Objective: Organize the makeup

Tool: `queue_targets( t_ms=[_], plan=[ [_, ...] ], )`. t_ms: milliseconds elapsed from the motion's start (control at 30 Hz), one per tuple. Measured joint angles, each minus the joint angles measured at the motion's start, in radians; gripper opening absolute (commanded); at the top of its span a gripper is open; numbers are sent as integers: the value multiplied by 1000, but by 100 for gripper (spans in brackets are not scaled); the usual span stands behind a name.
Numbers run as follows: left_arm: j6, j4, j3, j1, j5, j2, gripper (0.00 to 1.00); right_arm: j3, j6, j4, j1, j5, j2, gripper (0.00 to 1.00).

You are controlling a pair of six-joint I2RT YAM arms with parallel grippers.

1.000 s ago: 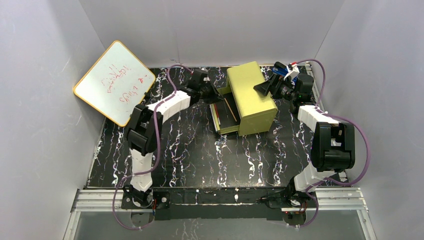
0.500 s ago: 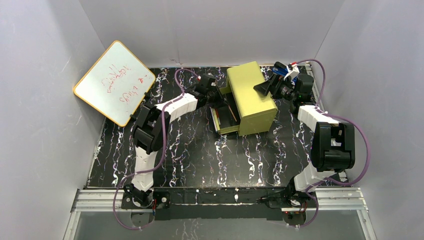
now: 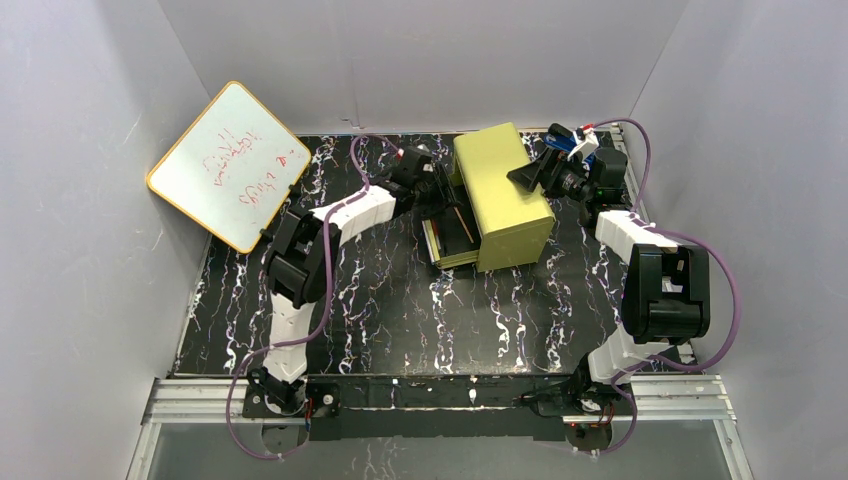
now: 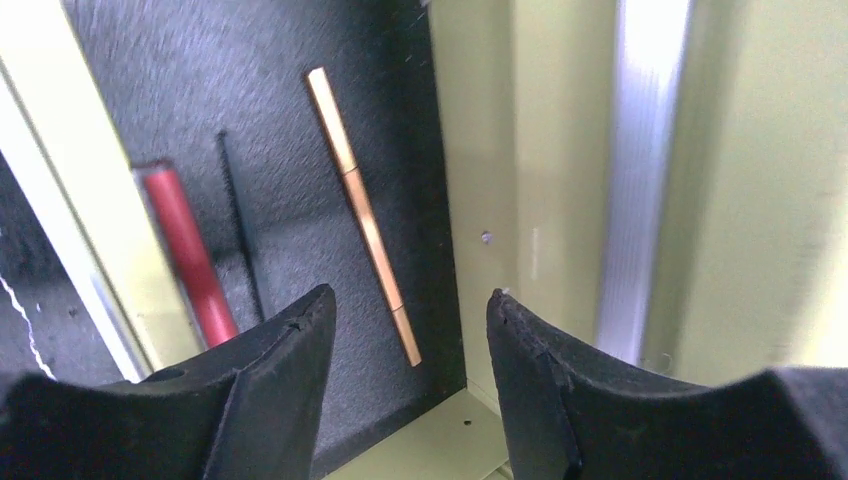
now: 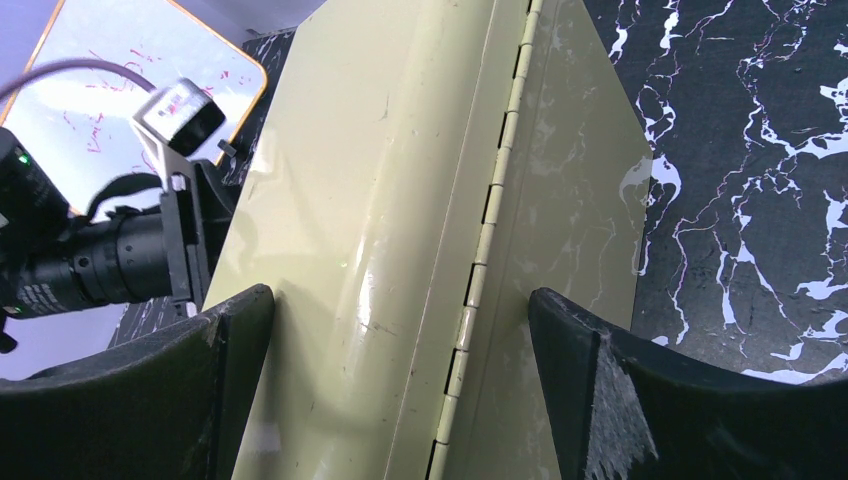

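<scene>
Left pincer (image 4: 408, 300) spread, poised over thin gold pencil-like stick (image 4: 365, 215) in black-lined drawer (image 4: 270, 120); arm stretched forward. Right pincer (image 5: 392, 300) spread astride yellow-green box (image 5: 400, 150); arm bent leftward.

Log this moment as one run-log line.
phase: stowing makeup | left gripper: open over drawer | gold pencil: lying on drawer floor, not held | right gripper: open over yellow-green box

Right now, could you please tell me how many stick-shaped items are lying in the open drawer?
3: a gold stick nearest the box, a thin black stick mid-drawer, and a red stick by the outer rim. The left gripper may hide others.
</scene>
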Motion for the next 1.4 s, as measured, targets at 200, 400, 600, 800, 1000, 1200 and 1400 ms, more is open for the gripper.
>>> queue_targets(
  t_ms=[200, 400, 600, 800, 1000, 1200, 1400],
  plan=[
    [206, -130, 175, 1, -5, -10, 63, 0, 0, 0, 0, 0, 0, 100],
    [436, -329, 220, 8, -199, -163, 67, 1, 0, 0, 0, 0, 1, 100],
    [537, -426, 89, 65, -365, -269, 68, 1, 0, 0, 0, -1, 1, 100],
    [540, -458, -71, 115, -386, -167, 68, 1, 0, 0, 0, -1, 1, 100],
    [525, -424, -65, 107, -363, -67, 68, 1, 0, 0, 0, -1, 1, 100],
    [461, -342, -3, 103, -270, 11, 68, 1, 0, 0, 0, -1, 1, 100],
    [410, -317, 77, 93, -228, 66, 68, 4, 0, -1, 0, -3, 4, 100]
  ],
)
